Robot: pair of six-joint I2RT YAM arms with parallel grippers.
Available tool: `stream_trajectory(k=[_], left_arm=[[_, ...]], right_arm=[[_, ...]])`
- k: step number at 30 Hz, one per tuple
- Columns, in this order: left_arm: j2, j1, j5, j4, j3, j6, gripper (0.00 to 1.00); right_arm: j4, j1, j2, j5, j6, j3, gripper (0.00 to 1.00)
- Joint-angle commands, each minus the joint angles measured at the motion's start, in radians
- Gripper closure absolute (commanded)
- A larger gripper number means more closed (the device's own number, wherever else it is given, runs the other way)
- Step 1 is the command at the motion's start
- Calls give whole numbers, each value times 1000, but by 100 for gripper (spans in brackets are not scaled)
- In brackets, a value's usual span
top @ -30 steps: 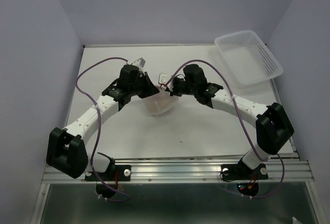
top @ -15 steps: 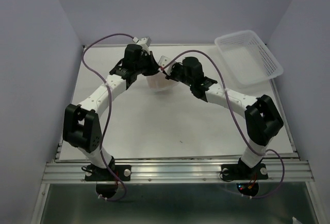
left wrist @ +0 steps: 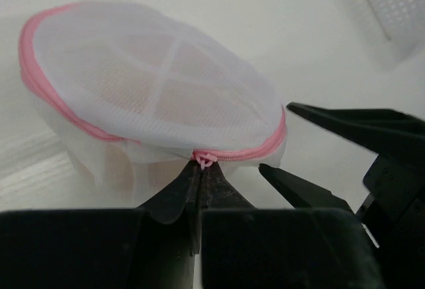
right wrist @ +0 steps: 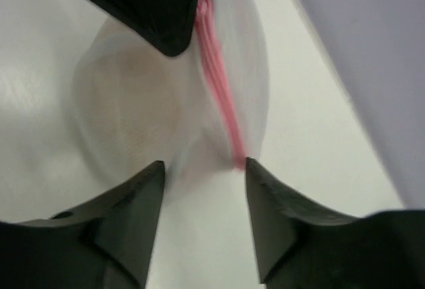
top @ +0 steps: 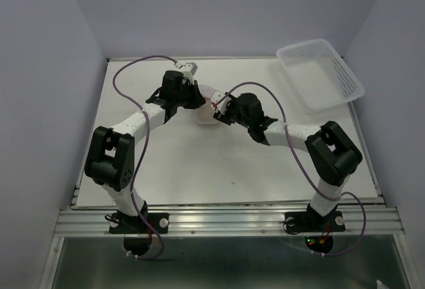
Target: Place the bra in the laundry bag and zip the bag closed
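Observation:
The laundry bag [top: 207,107] is a round white mesh pouch with pink zipper trim, hanging from my left gripper above the far middle of the table between both grippers. In the left wrist view the laundry bag [left wrist: 153,83] looks zipped round its rim, and the bra [left wrist: 126,80] shows as a beige shape through the mesh. My left gripper [left wrist: 201,167] is shut, with the pink zipper pull [left wrist: 204,161] at its tips. My right gripper [right wrist: 204,164] is open, its fingers either side of the bag's pink-trimmed edge [right wrist: 219,90] without pinching it. The right gripper's fingers [left wrist: 345,124] stand apart beside the bag.
A clear plastic bin [top: 320,73] sits at the far right corner of the table, its corner also in the left wrist view as the bin [left wrist: 395,3]. Purple cables loop over both arms. The two wrists are close together over the bag.
Both arms carried the bag toward the far side of the table, and my left gripper still holds it up. The right gripper opened and let go of the bag's edge.

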Motion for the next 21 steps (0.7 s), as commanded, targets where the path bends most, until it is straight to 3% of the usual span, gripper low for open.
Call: stream_trajectory(k=[1,2,3,5,6,7,8,15,18,21], left_arm=[[-92,-3,48,99,-130,-12,87],[-119,-12,38,113,-186,-12,81],[-174,-38,20,105,-230,-12,62],[-236,-64,-1,95,-268,-14,47],[-302,-72,-23,82,-285,-26,22],[-333,-80,-32,53,-314,-37,16],[-369,-83,-63,41,-327,-58,2],[-572,-92,-123,-70,-353,-113,1],[-578,-92,-219,-76,-316,-153,1],[-475,-86,-307,-83,-218,-172,1]], right_arm=[[71,1,-105,-42,102,-120,37],[31,12,-153,-71,112,-149,32],[-7,26,-182,-91,119,-165,20],[-35,26,-243,-125,138,-193,13],[-57,26,-306,-153,180,-209,6],[-80,26,-337,-203,194,-216,0],[-100,26,-366,-211,242,-222,0],[-138,26,-477,-98,419,-202,0],[-155,26,-416,20,499,-107,0],[-163,26,-301,129,565,20,0]])
